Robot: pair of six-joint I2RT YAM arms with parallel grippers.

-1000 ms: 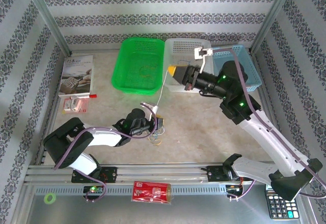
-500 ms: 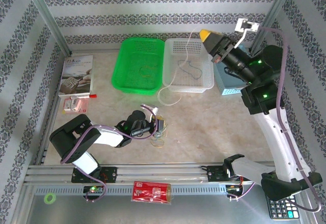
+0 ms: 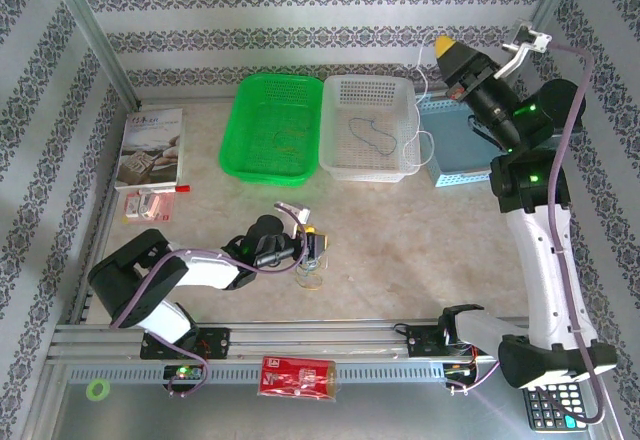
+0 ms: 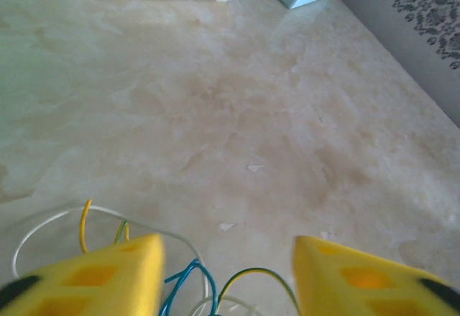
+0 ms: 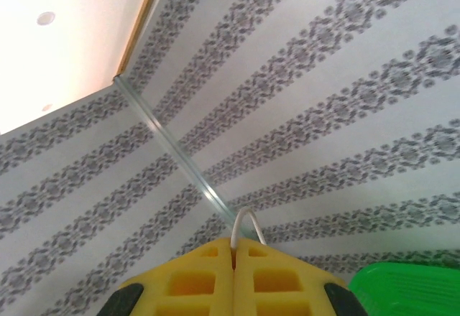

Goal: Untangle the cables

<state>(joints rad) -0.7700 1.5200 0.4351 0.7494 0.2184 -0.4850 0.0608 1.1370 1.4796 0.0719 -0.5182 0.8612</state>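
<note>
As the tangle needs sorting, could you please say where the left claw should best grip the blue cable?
Probably the bend of the blue cable, from straight above: it curves right between the fingers of the open left claw, so closing there should catch it.

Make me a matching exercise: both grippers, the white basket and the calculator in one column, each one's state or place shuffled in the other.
1. left gripper
2. right gripper
3. white basket
4. calculator

a. shut on a white cable, up high
b. holds a dark cable
c. open, low over the tangled cables
d. lies at the near right corner

Pairs: 1-c, 2-a, 3-b, 4-d
</note>
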